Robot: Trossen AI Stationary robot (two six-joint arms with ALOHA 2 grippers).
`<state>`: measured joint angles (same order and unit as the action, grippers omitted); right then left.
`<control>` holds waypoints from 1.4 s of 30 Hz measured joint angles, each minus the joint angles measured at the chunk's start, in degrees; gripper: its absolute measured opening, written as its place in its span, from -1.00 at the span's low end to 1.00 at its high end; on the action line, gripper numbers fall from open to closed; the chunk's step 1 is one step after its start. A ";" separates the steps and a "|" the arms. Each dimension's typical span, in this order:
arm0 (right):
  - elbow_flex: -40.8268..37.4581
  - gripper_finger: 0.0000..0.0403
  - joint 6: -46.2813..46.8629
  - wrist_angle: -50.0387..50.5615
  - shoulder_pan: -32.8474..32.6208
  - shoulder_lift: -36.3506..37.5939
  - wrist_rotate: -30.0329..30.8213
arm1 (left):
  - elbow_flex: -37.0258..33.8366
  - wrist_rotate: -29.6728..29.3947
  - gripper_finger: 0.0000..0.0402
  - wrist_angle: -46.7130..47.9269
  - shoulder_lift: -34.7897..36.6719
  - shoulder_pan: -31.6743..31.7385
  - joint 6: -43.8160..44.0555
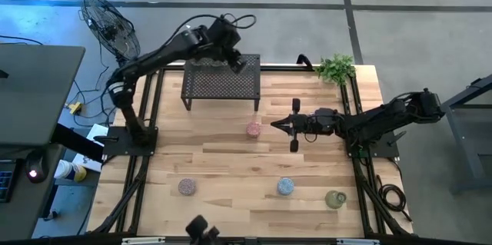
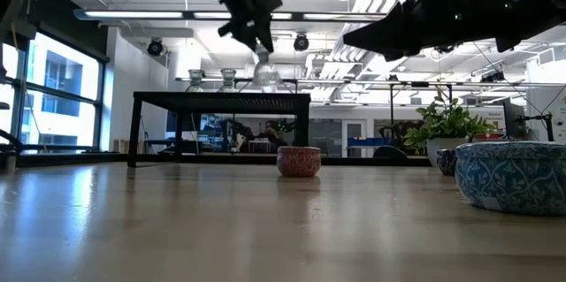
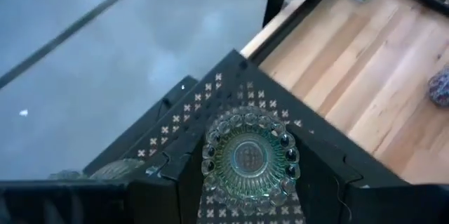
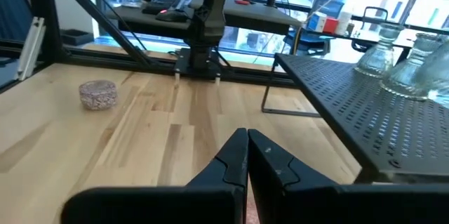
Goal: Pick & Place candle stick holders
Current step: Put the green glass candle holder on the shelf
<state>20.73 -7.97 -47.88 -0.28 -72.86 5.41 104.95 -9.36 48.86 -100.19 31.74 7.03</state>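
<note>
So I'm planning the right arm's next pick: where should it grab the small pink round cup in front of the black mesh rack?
Grip the small pink round cup across its rim, coming straight down from above. It stands upright and alone on the wooden table, low and squat, so its side wall offers little height. The right pincer, shut, sits just beside it.

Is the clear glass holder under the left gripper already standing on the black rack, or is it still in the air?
Still in the air. In the low view the clear holder hangs just above the rack top, the left gripper right above it.
</note>
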 joint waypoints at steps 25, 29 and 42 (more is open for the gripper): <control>0.00 -0.99 -1.09 -0.04 0.31 0.00 -0.14 | 0.42 -0.42 -0.18 -5.01 -6.69 5.39 -3.61; 0.00 -1.00 -1.09 -0.04 0.31 0.00 -0.16 | 0.42 -1.40 -0.18 -5.08 -6.77 5.39 -3.64; 0.00 -0.99 -1.09 -0.02 0.31 0.00 -0.28 | 0.42 -3.70 -0.18 -3.47 -6.88 5.39 -3.64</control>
<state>20.73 -9.06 -47.90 0.03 -72.86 5.13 105.36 -13.06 45.39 -107.07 37.12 3.40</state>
